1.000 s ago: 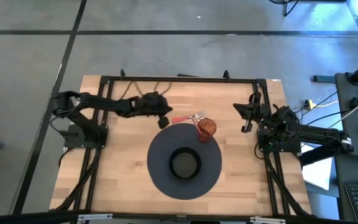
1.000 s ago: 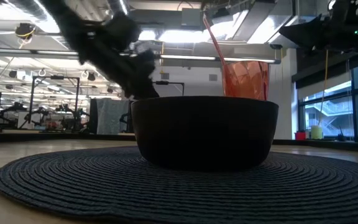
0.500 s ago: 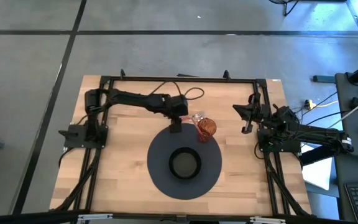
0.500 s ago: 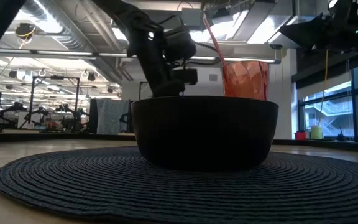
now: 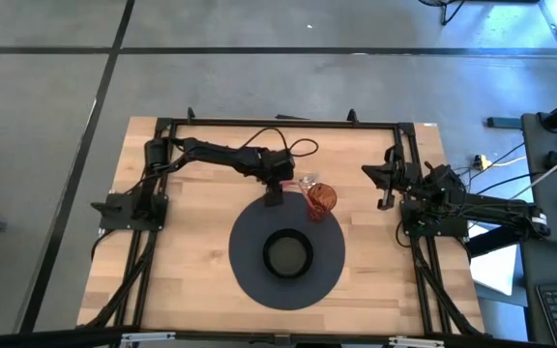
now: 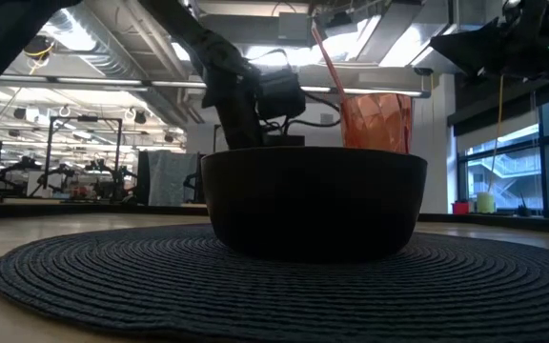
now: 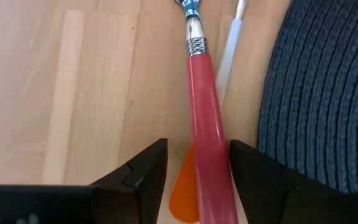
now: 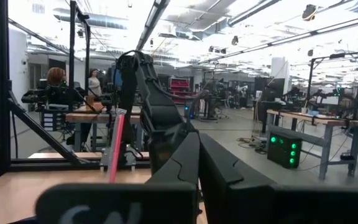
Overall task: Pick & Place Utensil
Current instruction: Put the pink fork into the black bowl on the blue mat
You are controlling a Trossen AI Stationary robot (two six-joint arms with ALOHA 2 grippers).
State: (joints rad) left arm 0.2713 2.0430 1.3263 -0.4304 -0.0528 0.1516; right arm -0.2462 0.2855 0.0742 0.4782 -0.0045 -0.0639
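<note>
Currently, the left arm reaches from its base at the table's left side toward the middle of the wooden table (image 5: 182, 261), and the left gripper (image 5: 280, 180) sits low over the boards just beside the far-left edge of the round dark woven placemat (image 5: 249, 271). Its two fingers (image 7: 138, 177) stand apart — a red-handled utensil (image 7: 205, 143) lies between them, with a gap visible on each side of the handle, so nothing is clamped. This utensil has a metal ferrule at the handle's far end; its working end is cut off by the frame's edge. An orange piece, possibly a second utensil (image 7: 180, 190), lies under the handle, and a white-handled one (image 7: 229, 46) lies alongside, just beside the mat's edge.

At the mat's centre stands a dark bowl (image 5: 287, 255). A faceted orange cup (image 5: 321, 200) stands on the mat's far edge — a red stick rises from it.

At the table's right side the right gripper (image 5: 385, 184) waits, fingers together, holding nothing.
</note>
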